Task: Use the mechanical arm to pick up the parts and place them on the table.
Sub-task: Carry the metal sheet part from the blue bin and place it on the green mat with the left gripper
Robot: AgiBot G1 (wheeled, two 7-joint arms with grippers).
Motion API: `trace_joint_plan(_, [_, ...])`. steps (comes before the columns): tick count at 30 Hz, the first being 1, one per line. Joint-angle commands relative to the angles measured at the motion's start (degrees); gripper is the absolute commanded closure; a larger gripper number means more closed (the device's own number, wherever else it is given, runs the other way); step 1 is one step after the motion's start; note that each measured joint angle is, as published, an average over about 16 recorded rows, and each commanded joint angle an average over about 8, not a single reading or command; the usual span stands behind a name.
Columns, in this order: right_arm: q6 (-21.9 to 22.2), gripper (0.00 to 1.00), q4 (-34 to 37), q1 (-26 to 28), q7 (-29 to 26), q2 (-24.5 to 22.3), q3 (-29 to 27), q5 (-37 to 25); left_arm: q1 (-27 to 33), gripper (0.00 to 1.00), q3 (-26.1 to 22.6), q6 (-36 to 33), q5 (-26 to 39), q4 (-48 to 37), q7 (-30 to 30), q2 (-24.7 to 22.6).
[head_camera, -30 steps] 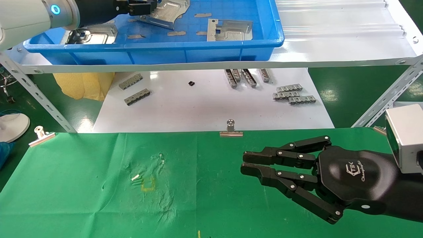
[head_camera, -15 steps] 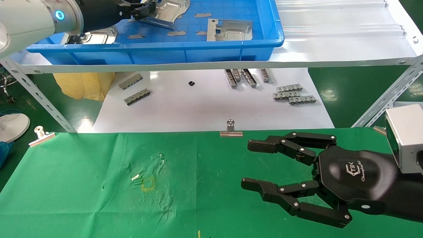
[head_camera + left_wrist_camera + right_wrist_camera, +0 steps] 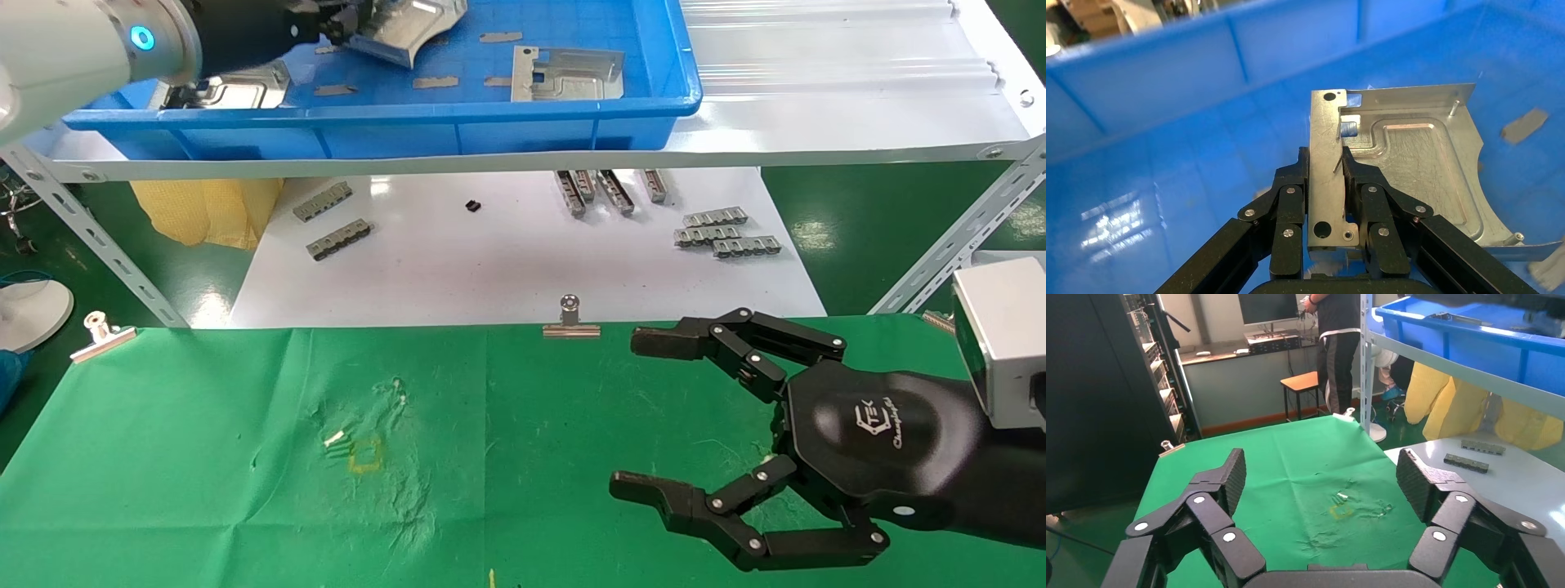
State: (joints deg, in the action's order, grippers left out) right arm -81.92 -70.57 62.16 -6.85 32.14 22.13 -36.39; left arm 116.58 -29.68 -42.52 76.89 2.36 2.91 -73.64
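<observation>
- While reaching into the blue tray [image 3: 523, 122] on the white shelf [image 3: 817, 106], the left pincer [image 3: 1325, 177] is clenched on the bent edge of one plate [image 3: 1413, 159]; that plate [image 3: 409, 24] is tilted, its gripped side raised off the tray floor.
- Second plate [image 3: 568, 73]: flat on the tray floor, right of the held one, apart from it.
- Third plate [image 3: 233, 86]: at the tray's near left corner, partly hidden by the left arm [image 3: 73, 49]; blue light ring lit.
- Scraps [image 3: 435, 82]: small grey pieces scattered on the tray floor between the plates.
- Right pincer [image 3: 629, 416]: released, fingers [image 3: 1413, 474] spread wide; hovers over the right side of the table [image 3: 204, 457]; holds nothing.
- Table: green cloth, wrinkled; small yellow square [image 3: 366, 454] left of centre; no plate on it.
- Clips: one [image 3: 571, 320] at the middle of the table's far edge; another [image 3: 102, 333] at its far left corner.
- Toothed strips [image 3: 723, 233]: grey, in groups on the white board [image 3: 490, 269] below the shelf; further strips [image 3: 331, 220] on its left side.
</observation>
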Motion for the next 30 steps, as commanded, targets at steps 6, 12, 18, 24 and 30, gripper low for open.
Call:
trace_joint_plan(6, [0.00,0.00,0.00,0.00,0.00,0.00,0.00,0.00,0.01,1.00,1.29,-9.77,-2.07,2.83,-5.12,3.95])
trace_joint_plan(12, [0.00,0.00,0.00,0.00,0.00,0.00,0.00,0.00,-0.79,1.00,3.08,-24.82,-5.18,4.83,-11.22,9.62])
trace_joint_plan(18, [0.00,0.00,0.00,0.00,0.00,0.00,0.00,0.00,-1.63,1.00,3.98,-38.94,-7.14,5.41,-15.73,14.29])
trace_joint_plan(24, [0.00,0.00,0.00,0.00,0.00,0.00,0.00,0.00,-3.71,1.00,2.26,-48.74,-7.00,9.13,-19.59,18.77])
trace_joint_plan(30, [0.00,0.00,0.00,0.00,0.00,0.00,0.00,0.00,-10.61,1.00,-3.27,-49.54,-8.57,21.02,-25.18,24.38])
